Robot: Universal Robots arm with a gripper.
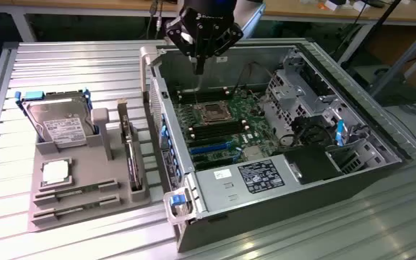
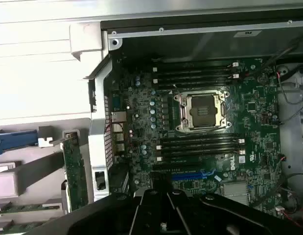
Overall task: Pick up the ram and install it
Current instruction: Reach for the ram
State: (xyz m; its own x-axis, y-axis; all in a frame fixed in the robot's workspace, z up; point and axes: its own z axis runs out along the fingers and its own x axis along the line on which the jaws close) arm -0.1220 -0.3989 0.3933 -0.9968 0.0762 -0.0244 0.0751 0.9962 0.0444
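Note:
Two ram sticks lie side by side in the grey holder tray at the exterior view's left: one ram and its twin. Their green edges also show in the wrist view, as ram. My gripper hangs over the far end of the open computer case, well away from the tray. Its fingers meet in a narrow tip with nothing between them. Below it lie the motherboard, the black memory slots and the empty processor socket.
The tray also holds a hard drive, a silver-topped processor chip and an upright expansion card. The case's tall metal wall stands between tray and motherboard. Drive cages and cables crowd the case's right side.

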